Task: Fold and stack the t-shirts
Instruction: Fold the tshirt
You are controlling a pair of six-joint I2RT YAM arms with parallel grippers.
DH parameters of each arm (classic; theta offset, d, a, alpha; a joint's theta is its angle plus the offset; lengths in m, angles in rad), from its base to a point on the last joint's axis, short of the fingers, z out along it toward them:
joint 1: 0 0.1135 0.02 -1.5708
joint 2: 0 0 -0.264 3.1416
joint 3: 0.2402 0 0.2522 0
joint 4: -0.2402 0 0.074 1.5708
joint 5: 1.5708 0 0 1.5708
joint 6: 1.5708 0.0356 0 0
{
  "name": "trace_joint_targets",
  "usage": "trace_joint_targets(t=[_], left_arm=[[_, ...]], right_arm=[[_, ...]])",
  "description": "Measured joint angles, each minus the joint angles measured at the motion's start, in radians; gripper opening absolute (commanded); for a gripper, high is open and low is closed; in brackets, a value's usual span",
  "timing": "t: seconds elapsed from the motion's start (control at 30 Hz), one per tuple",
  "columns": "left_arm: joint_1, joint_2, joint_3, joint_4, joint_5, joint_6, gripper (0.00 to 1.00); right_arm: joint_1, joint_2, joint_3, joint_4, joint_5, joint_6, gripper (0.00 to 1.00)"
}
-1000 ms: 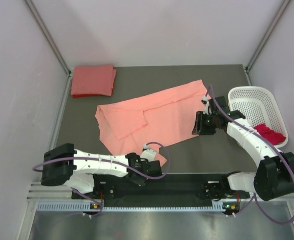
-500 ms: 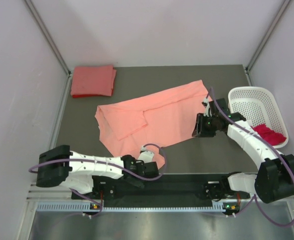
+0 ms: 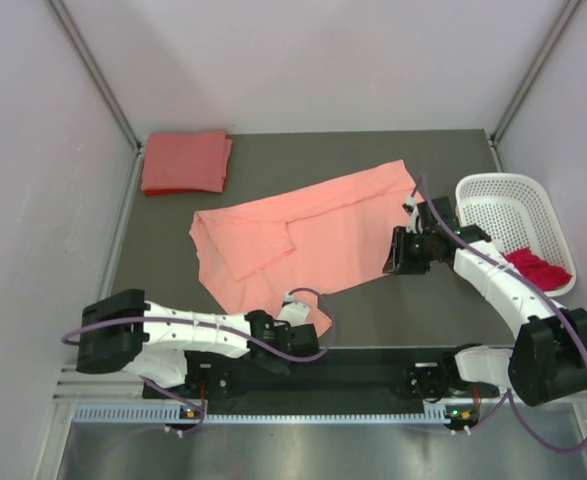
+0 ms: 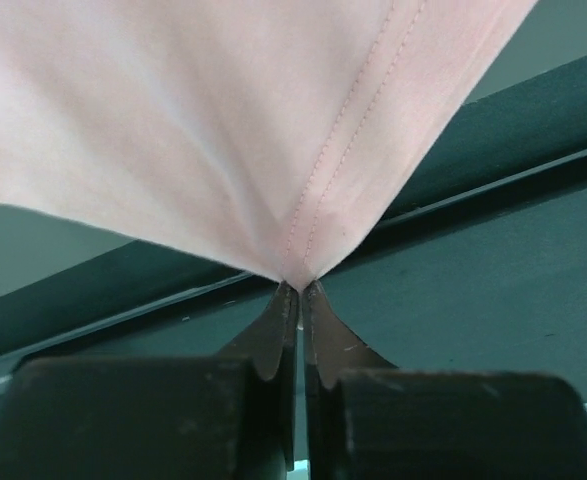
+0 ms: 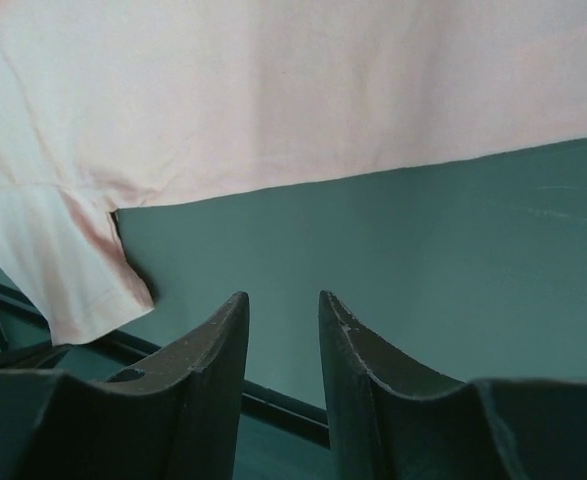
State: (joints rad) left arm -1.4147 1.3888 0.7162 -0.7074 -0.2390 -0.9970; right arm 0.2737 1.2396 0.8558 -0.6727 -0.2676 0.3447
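A light salmon-pink t-shirt (image 3: 303, 240) lies spread out and partly folded in the middle of the dark mat. My left gripper (image 3: 308, 325) sits at its near corner. In the left wrist view the gripper (image 4: 299, 285) is shut on that hemmed corner of the pink t-shirt (image 4: 223, 130), and the cloth fans out ahead of it. My right gripper (image 3: 398, 252) hovers by the shirt's right edge. It is open in the right wrist view (image 5: 283, 300), with only bare mat between its fingers and the pink t-shirt (image 5: 273, 90) a little ahead. A folded coral-red t-shirt (image 3: 185, 162) rests at the back left.
A white perforated basket (image 3: 493, 195) stands at the right edge and holds a crumpled magenta-red t-shirt (image 3: 538, 268). Pale walls close in the mat on the left, back and right. The black rail (image 3: 373, 365) with the arm bases runs along the near edge.
My left gripper has slid slightly toward the near corner of the pink t-shirt and shut on it. The right gripper has barely moved and stays open.
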Motion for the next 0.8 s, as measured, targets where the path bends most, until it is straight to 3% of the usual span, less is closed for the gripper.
trace_joint_targets(t=[0.1, 0.17, 0.27, 0.33, 0.53, 0.67, 0.8], left_arm=[[0.003, 0.013, 0.051, -0.078, -0.044, 0.019, 0.00], [0.014, 0.015, 0.119, -0.126, -0.077, 0.047, 0.00], [0.059, 0.015, 0.229, -0.153, -0.103, 0.116, 0.00], [0.095, 0.013, 0.272, -0.149, -0.108, 0.166, 0.00], [0.209, -0.022, 0.282, -0.135, -0.079, 0.298, 0.00], [0.296, -0.070, 0.274, -0.114, -0.044, 0.371, 0.00], [0.356, -0.117, 0.256, -0.099, -0.007, 0.418, 0.00]], right_arm=[[0.000, 0.006, 0.000, 0.000, 0.023, 0.010, 0.28], [0.001, 0.021, 0.000, -0.001, 0.084, 0.032, 0.30], [0.002, 0.035, -0.001, 0.017, 0.274, 0.091, 0.32], [0.002, 0.035, -0.015, 0.086, 0.421, 0.135, 0.41], [-0.001, 0.131, -0.033, 0.301, 0.794, 0.196, 0.47], [-0.012, 0.225, -0.014, 0.313, 0.974, 0.251, 0.36], [-0.060, 0.263, 0.008, 0.288, 1.047, 0.340, 0.29]])
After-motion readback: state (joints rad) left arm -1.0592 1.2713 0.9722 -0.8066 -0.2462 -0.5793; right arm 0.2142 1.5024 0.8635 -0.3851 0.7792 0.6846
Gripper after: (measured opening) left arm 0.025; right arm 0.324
